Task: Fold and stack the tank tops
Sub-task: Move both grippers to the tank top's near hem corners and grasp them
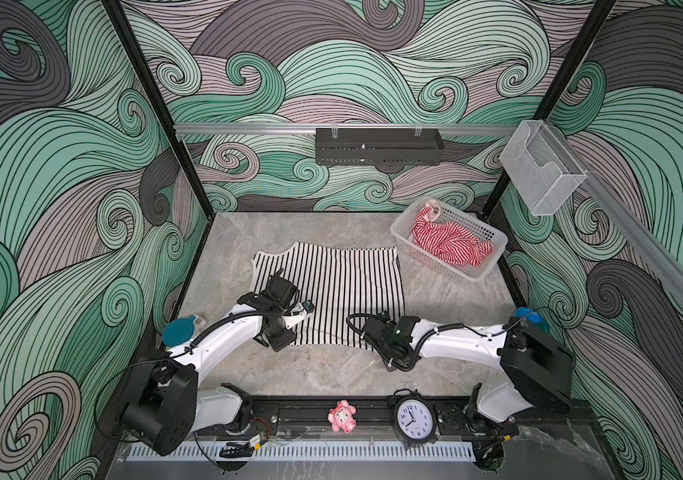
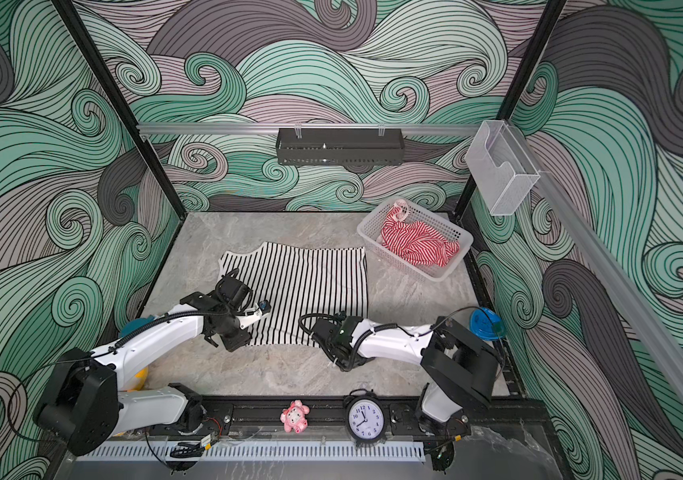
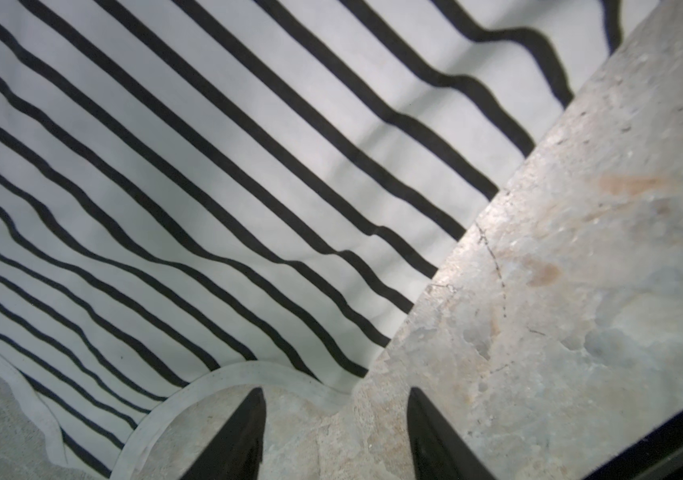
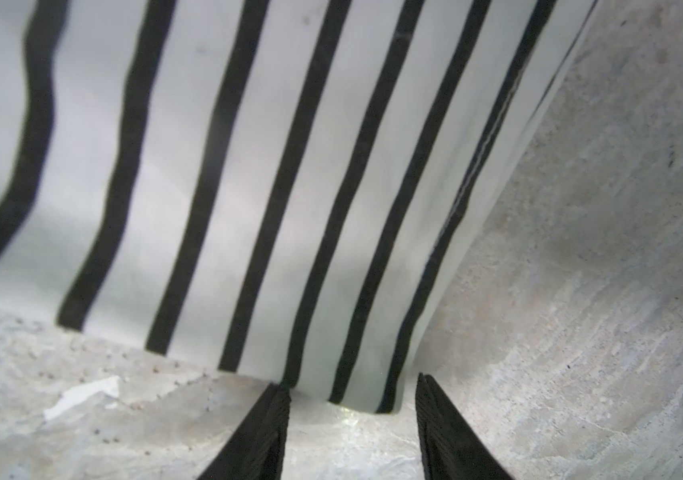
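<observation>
Near edge, on the rail: pink toy (image 1: 342, 416), black clock (image 1: 413, 419).

My left jaws: released, tips apart over bare counter (image 1: 310, 374), just short of the pale curved trim at the near left corner of the black-and-white tank top (image 1: 339, 282).

My right jaws: released, tips apart, that top's near right corner lying between them, unpinched.

Black-and-white tank top: spread flat mid-counter, stripes running near to far.

Far right corner: white basket (image 1: 427, 257) holding the red-and-white tank top (image 1: 447, 243), crumpled.
</observation>
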Action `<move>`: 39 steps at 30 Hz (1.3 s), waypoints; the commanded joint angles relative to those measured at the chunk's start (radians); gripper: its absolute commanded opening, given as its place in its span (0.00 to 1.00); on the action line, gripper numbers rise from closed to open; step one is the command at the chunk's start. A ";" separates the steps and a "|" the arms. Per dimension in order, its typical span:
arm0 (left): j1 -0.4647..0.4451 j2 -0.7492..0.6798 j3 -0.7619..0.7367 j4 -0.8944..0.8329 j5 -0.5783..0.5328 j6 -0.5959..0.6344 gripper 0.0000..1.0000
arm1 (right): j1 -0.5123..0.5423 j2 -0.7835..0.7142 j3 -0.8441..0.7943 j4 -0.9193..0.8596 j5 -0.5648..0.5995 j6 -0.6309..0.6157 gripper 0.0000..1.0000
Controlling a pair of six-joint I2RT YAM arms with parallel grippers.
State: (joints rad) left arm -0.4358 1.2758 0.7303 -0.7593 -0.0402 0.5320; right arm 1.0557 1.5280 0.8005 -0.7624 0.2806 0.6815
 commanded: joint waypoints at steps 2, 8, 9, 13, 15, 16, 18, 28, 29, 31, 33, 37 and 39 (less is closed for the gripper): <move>-0.009 0.007 0.004 -0.018 -0.022 0.008 0.58 | -0.040 -0.141 -0.054 -0.035 -0.012 0.043 0.50; -0.011 0.022 0.018 -0.005 -0.020 -0.013 0.58 | -0.149 -0.324 -0.206 0.192 -0.219 0.264 0.45; -0.011 0.026 0.019 -0.004 -0.020 -0.015 0.58 | -0.156 -0.345 -0.234 0.233 -0.239 0.303 0.45; -0.011 0.031 0.017 0.004 -0.038 -0.016 0.58 | -0.187 -0.392 -0.319 0.336 -0.316 0.401 0.41; -0.012 0.030 0.012 0.013 -0.048 -0.015 0.58 | -0.201 -0.406 -0.362 0.397 -0.352 0.436 0.40; -0.011 0.030 0.011 0.015 -0.049 -0.014 0.58 | -0.209 -0.410 -0.379 0.431 -0.359 0.451 0.39; -0.011 0.030 0.009 0.021 -0.048 -0.018 0.58 | -0.234 -0.423 -0.408 0.459 -0.366 0.479 0.36; -0.011 0.002 -0.020 0.033 -0.047 -0.023 0.58 | -0.310 -0.539 -0.450 0.408 -0.359 0.500 0.28; -0.011 0.002 -0.022 0.034 -0.049 -0.023 0.58 | -0.311 -0.534 -0.448 0.408 -0.363 0.497 0.27; -0.011 0.002 -0.025 0.037 -0.052 -0.023 0.58 | -0.313 -0.516 -0.444 0.412 -0.373 0.490 0.26; -0.011 0.003 -0.031 0.044 -0.056 -0.023 0.58 | -0.313 -0.489 -0.436 0.429 -0.387 0.485 0.24; -0.012 0.002 -0.038 0.046 -0.065 -0.021 0.58 | -0.313 -0.446 -0.415 0.427 -0.404 0.469 0.24; -0.011 -0.003 -0.045 0.052 -0.070 -0.020 0.58 | -0.313 -0.446 -0.418 0.427 -0.396 0.471 0.23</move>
State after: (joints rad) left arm -0.4400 1.2976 0.6945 -0.7132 -0.0944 0.5194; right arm 0.7467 1.0737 0.3737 -0.3176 -0.1127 1.1507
